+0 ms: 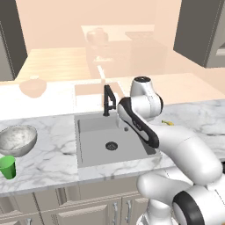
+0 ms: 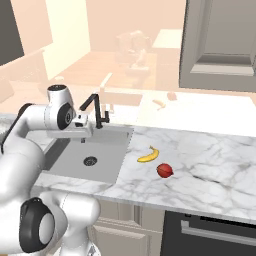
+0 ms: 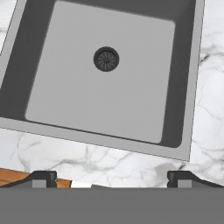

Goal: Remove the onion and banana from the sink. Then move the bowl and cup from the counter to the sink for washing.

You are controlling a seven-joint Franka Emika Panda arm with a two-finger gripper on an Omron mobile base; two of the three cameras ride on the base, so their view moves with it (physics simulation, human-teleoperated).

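The grey sink [image 1: 94, 151] [image 3: 105, 100] lies empty, with its round drain [image 3: 106, 59] bare. My gripper [image 3: 112, 178] [image 2: 82, 139] hangs open above the basin, looking straight down into it, with nothing between its fingertips [image 3: 43, 177]. On the marble counter [image 2: 210, 160] right of the sink, the yellow banana [image 2: 148, 155] lies with the red onion [image 2: 165, 170] just in front of it; a tip of the banana [image 1: 167, 123] peeks out behind my arm. Left of the sink stands the speckled bowl [image 1: 16, 139], and the green cup [image 1: 7, 167] is in front of it near the counter edge.
The black faucet [image 1: 108, 101] [image 2: 95, 111] rises at the back rim of the sink, close to my arm. Dark wall cabinets [image 2: 220, 45] hang up on the right. A dark appliance front [image 2: 210, 232] sits under the right counter. Pale peach-tinted shapes fill the background.
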